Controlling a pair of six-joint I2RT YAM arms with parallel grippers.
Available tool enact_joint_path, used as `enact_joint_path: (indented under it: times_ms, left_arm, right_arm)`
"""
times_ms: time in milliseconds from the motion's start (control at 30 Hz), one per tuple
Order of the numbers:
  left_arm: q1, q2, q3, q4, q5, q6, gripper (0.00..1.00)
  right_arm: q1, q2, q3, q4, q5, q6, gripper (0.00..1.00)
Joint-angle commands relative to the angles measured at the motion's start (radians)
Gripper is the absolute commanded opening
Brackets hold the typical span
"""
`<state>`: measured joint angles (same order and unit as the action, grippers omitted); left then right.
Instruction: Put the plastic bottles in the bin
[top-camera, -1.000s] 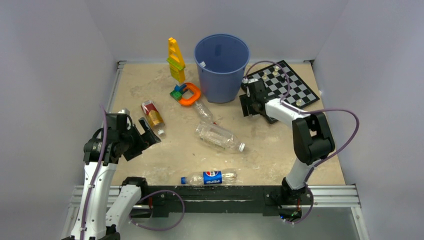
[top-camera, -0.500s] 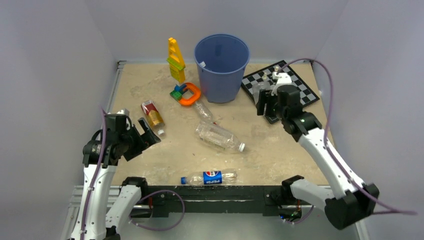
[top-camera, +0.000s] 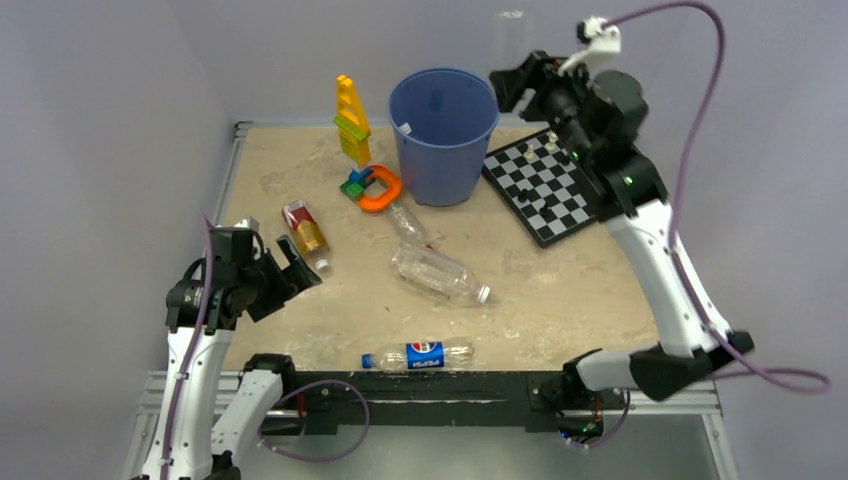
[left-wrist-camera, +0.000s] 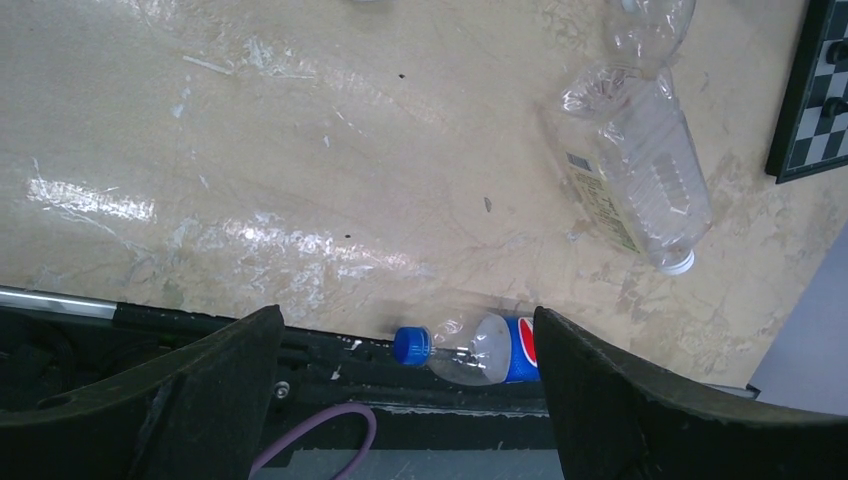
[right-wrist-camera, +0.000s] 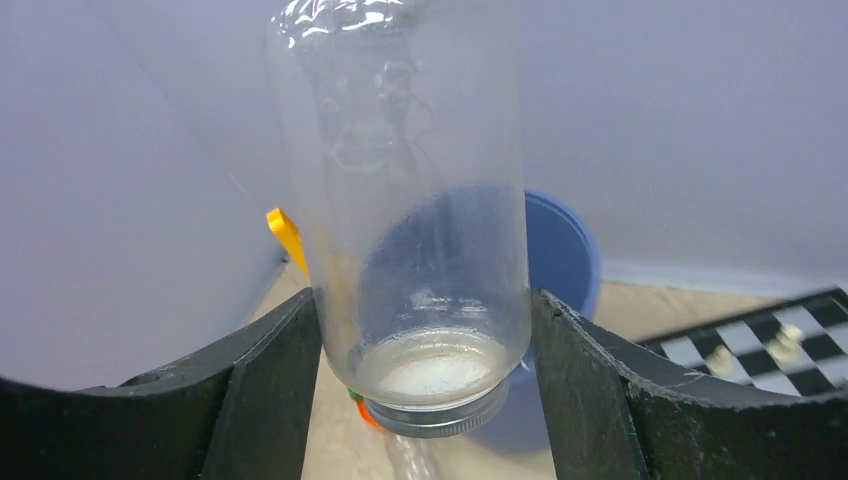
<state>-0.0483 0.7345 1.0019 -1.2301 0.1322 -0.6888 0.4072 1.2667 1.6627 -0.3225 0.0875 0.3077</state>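
Left gripper (top-camera: 285, 287) apart from PEPSI bottle (top-camera: 425, 354)

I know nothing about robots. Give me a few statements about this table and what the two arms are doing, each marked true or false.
1. The right gripper grips a clear bottle raised off the table. True.
2. The left gripper holds the Pepsi bottle. False: it is open and empty, and that bottle lies on the table by the near edge.
3. The blue bin has tipped onto its side. False: it stands upright.
4. A chessboard lies beside the bin. True.
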Motion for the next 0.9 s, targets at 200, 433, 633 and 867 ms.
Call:
enact_joint_path:
  times_ms: [200, 433, 633, 867]
  left_arm:
    - [-0.002, 0.056, 0.033, 0.021, -0.021, -0.033, 0.98]
    - [-0.002, 0.131, 0.037, 0.073, -0.037, -0.077, 1.00]
    - [-0.002, 0.209, 0.059, 0.098, -0.094, -0.066, 0.99]
    - [-0.003, 0.330, 0.052, 0.177, -0.193, -0.056, 0.98]
  right_arm:
    - [0.054, 0.468, 0.313, 0.065, -0.049, 0.004, 0.80]
    - [0.056, 0.481, 0.385, 0.004, -0.032, -0.044, 0.97]
    - [0.058, 0.361, 0.307, -0.022, -0.011, -0.066, 0.99]
    - [0.058, 0.045, -0.093, 0.056, -0.012, 0.005, 0.99]
